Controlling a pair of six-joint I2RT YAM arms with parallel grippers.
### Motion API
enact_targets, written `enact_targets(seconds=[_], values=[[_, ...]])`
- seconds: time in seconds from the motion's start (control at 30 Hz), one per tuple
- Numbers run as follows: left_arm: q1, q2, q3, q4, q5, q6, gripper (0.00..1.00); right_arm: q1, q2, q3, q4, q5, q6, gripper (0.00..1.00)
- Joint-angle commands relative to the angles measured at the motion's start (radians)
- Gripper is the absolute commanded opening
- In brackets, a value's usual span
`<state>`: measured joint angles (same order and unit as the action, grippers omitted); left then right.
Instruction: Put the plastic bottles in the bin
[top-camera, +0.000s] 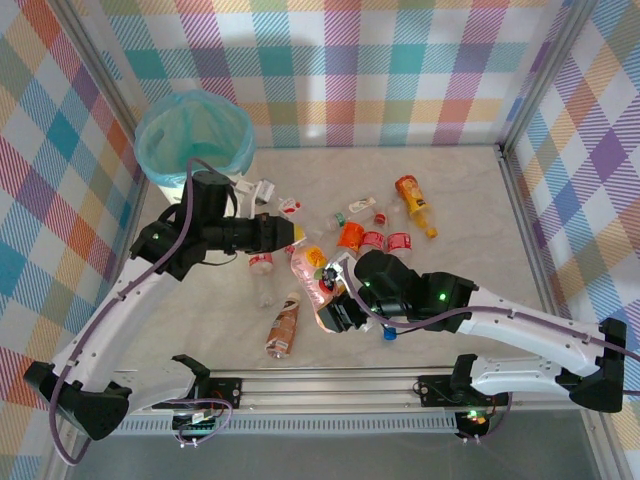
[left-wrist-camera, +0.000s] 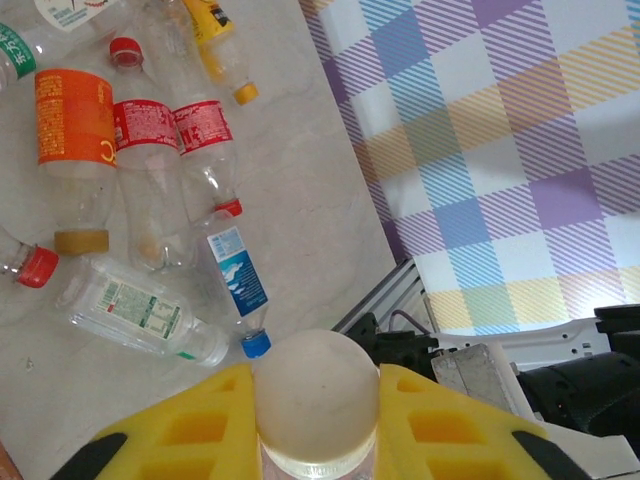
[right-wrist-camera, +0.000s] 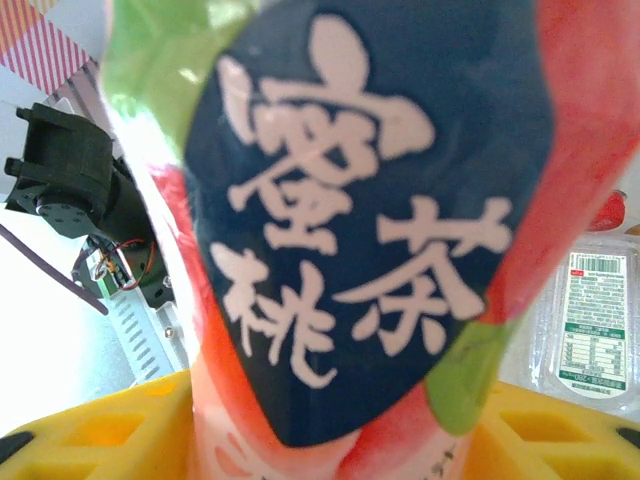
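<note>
Between the yellow fingers (left-wrist-camera: 195, 425) of my left gripper (left-wrist-camera: 318, 405) sits the white cap (left-wrist-camera: 318, 385) of a pink bottle, both pads touching it. From above, this gripper (top-camera: 291, 232) hovers left of the bottle heap. My right gripper (right-wrist-camera: 330, 425) is opening around the same pink bottle (right-wrist-camera: 350, 200) with a dark blue and green label; from above, the gripper (top-camera: 328, 297) and the bottle (top-camera: 308, 268) are near the table's middle. The bin (top-camera: 195, 135), white with a teal liner, stands at the far left. Several plastic bottles lie scattered, among them an orange-labelled one (left-wrist-camera: 75, 130) and a blue-capped one (left-wrist-camera: 238, 280).
A brown bottle (top-camera: 283, 325) lies near the front rail. An orange-yellow bottle (top-camera: 412, 197) lies at the back right of the heap. A bottle's blue cap (top-camera: 389, 334) shows beside my right arm. Checked walls enclose the table on three sides.
</note>
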<state>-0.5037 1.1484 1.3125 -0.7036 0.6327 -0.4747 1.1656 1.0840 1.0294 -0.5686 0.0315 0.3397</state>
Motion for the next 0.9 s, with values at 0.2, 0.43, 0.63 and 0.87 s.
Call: enact_targets(seconds=[0.2,0.43,0.63,0.87], values=[[-0.013,0.015,-0.026,0.004,0.021,0.0,0.28,0.005,0.005,0.002,0.044,0.009,-0.004,0.59],[-0.012,-0.003,-0.012,0.012,-0.014,-0.015,0.07,0.005,0.002,0.012,0.041,0.017,0.001,0.66],[-0.009,0.005,0.116,-0.037,-0.192,-0.019,0.0,0.005,0.011,0.102,-0.007,0.154,-0.001,0.91],[0.064,0.124,0.524,-0.146,-0.366,0.058,0.0,0.003,0.069,0.395,-0.105,0.281,-0.226,1.0]])
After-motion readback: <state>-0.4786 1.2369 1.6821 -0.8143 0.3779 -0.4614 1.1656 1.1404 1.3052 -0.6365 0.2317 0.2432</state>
